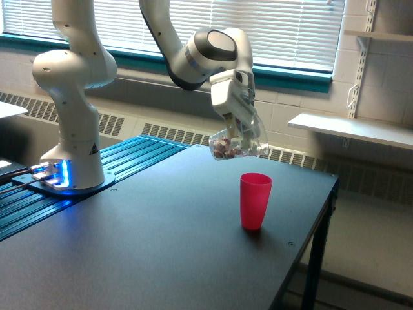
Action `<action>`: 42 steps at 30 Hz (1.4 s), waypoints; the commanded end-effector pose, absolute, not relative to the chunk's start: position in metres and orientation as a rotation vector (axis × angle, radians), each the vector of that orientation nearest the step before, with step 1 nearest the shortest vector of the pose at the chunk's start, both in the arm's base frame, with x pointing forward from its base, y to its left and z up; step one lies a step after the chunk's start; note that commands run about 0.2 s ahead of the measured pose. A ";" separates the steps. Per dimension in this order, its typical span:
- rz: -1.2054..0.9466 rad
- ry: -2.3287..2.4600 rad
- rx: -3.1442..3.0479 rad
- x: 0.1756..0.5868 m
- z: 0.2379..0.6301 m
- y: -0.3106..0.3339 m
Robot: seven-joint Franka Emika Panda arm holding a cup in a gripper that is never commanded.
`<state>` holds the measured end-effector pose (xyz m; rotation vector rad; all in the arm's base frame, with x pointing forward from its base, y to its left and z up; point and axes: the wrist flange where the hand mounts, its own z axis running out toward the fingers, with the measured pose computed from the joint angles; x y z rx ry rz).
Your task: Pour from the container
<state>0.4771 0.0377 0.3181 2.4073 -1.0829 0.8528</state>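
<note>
The pincer [240,129] is clamped on the clear rounded plastic container [237,142], tilted in the air just above the upright pink-red plastic cup [255,201] on the dark bench [148,239]. Its brownish contents (small lumps) remain inside; pouring seems not yet begun.

The white, rounded Franka arm [74,84] stands on its base at the exterior view's left, its thick lower column rising upright past a bulbous joint and out of the top of the view. An upper link comes back down from the top and bends at a grey-and-white wrist joint [210,55] toward the exterior view's right. Below the wrist the white gripper [240,132] points sideways, just past level, its fingers closed on the clear, rounded plastic cup [237,143], which hangs tipped in the air.
</note>
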 end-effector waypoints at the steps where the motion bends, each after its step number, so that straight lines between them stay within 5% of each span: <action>1: 0.864 -1.183 2.352 0.476 0.308 0.042; 28: 0.805 -1.674 2.206 0.469 0.306 0.046; 42: 0.789 -1.502 2.334 0.467 0.308 0.060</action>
